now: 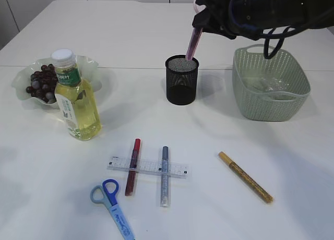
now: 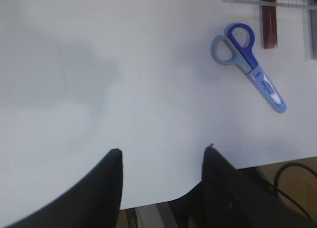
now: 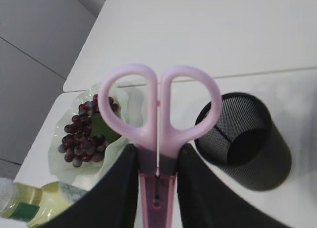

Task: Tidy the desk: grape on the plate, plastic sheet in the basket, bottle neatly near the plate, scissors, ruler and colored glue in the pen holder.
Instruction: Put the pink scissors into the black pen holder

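exterior view: right pincer (image 1: 201, 25) is gripping pink scissors (image 1: 193, 43) near upright, tip hanging just above the pen holder (image 1: 182, 79) at upper centre; left pincer (image 2: 161, 156) is gaping, idle.

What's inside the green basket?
Something clear and crinkly, probably the plastic sheet, lies at the bottom of the basket. The basket's front wall hides part of the bottom, so more could be there.

The white surface (image 1: 219, 208) carries a plate (image 1: 23, 81) of grapes (image 1: 42, 83) and a bottle (image 1: 77, 102) at the left, a black mesh holder (image 1: 181, 83) at center, a basket (image 1: 270, 88) at the right. Along the lower frame lie a ruler (image 1: 148, 167), 3 pens (image 1: 132, 167) (image 1: 164, 176) (image 1: 245, 176) and blue scissors (image 1: 112, 203).
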`<action>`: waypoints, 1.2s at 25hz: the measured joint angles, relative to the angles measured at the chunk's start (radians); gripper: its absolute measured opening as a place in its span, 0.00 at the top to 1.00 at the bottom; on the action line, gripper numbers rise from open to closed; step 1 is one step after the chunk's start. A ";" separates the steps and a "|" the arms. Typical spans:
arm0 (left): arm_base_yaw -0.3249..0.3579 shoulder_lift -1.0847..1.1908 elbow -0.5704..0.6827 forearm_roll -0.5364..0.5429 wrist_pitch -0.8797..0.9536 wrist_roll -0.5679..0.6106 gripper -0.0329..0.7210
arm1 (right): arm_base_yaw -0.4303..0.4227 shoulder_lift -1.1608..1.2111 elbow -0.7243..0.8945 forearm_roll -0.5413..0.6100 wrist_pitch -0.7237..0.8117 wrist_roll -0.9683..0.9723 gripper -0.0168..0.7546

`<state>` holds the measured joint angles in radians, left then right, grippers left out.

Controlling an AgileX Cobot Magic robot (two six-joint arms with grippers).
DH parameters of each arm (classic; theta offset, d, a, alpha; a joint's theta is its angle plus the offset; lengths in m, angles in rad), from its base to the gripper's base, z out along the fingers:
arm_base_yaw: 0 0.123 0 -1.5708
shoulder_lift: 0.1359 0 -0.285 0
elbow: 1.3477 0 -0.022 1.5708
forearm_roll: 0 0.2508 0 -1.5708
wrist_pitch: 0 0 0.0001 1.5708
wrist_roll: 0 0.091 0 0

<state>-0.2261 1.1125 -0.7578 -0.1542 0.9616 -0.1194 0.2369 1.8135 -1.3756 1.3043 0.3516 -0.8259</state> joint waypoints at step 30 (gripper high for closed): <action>0.000 0.000 0.000 -0.016 0.052 0.000 0.45 | 0.000 0.455 -0.344 0.487 0.022 -1.033 0.71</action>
<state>-0.2261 1.1125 -0.7578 -0.1702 1.0139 -0.1194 0.2370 2.2686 -1.7201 1.7910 0.3733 -1.8586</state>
